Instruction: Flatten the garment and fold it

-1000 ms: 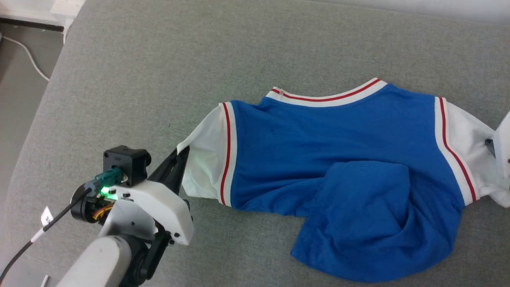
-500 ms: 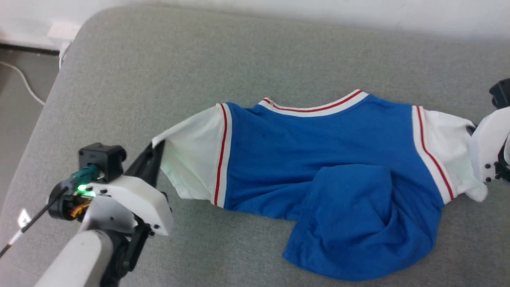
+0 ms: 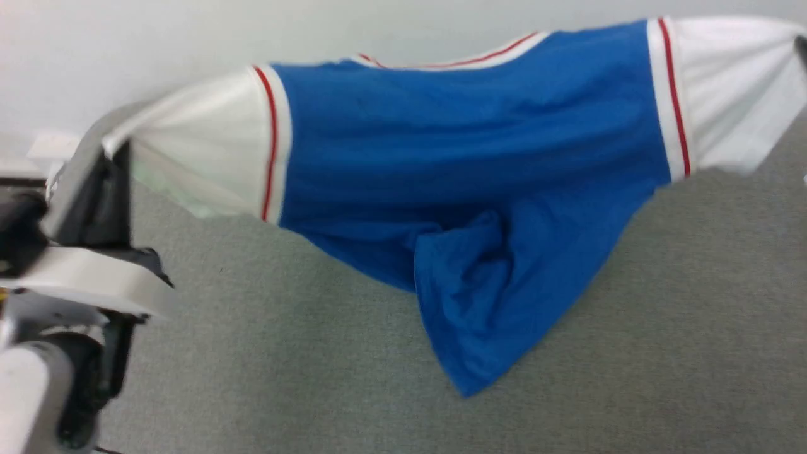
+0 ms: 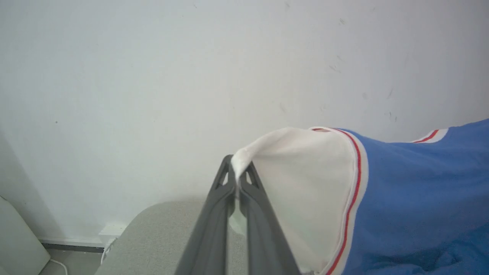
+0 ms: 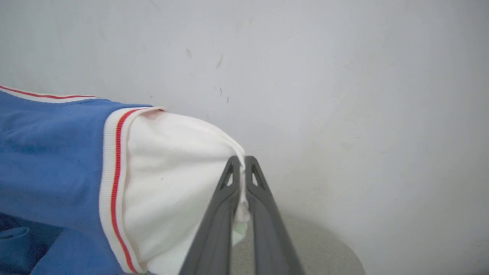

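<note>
Head view: soft, light garment (image 3: 466, 157) is hanging limp across the upper frame, above the worktop (image 3: 662, 315); left end effector (image 4: 238, 172) and right end effector (image 5: 242, 168) are clamping its white sleeve tips, seemingly sound holds.

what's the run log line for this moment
garment: hanging stretched, lower part bunched | left gripper: shut on one sleeve | right gripper: shut on other sleeve | fold: not started
</note>
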